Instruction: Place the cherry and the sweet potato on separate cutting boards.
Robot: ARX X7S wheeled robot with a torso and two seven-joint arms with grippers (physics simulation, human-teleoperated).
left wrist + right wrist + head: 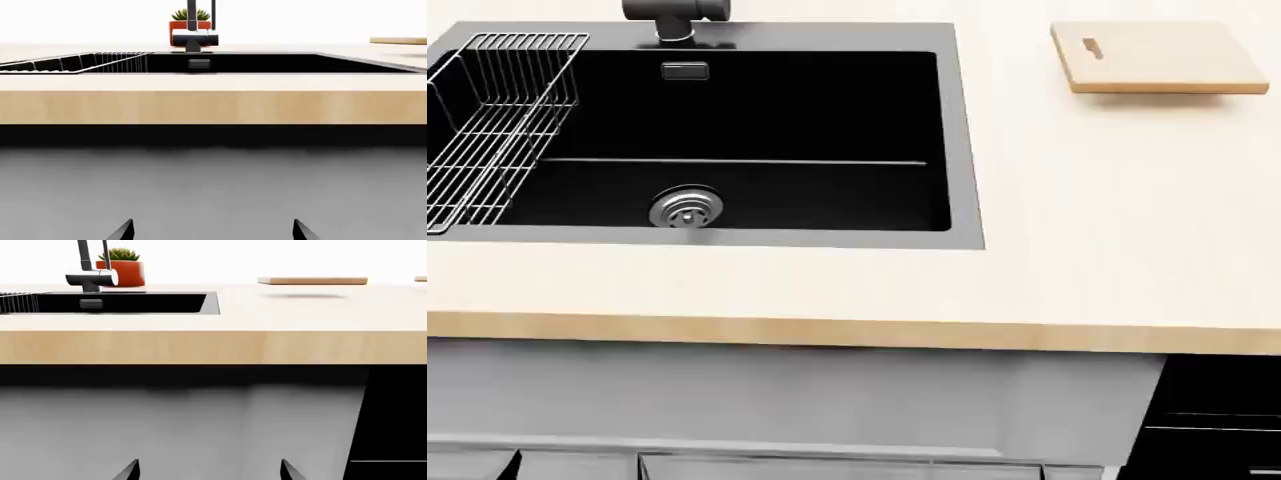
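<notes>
One pale wooden cutting board with square corners and a small slot lies at the far right of the counter; it also shows in the right wrist view and at the edge of the left wrist view. A sliver of another pale board shows at the right wrist view's edge. The cherry and the sweet potato are out of view. My left gripper and right gripper are both open and empty, held low in front of the grey cabinet front, below the counter edge. Only the fingertips of both grippers show in the head view, at its bottom edge.
A black sink with a drain, a dark tap and a wire rack takes up the counter's left. A potted succulent in a red pot stands behind the tap. The wooden counter edge overhangs grey cabinets; a dark opening is at lower right.
</notes>
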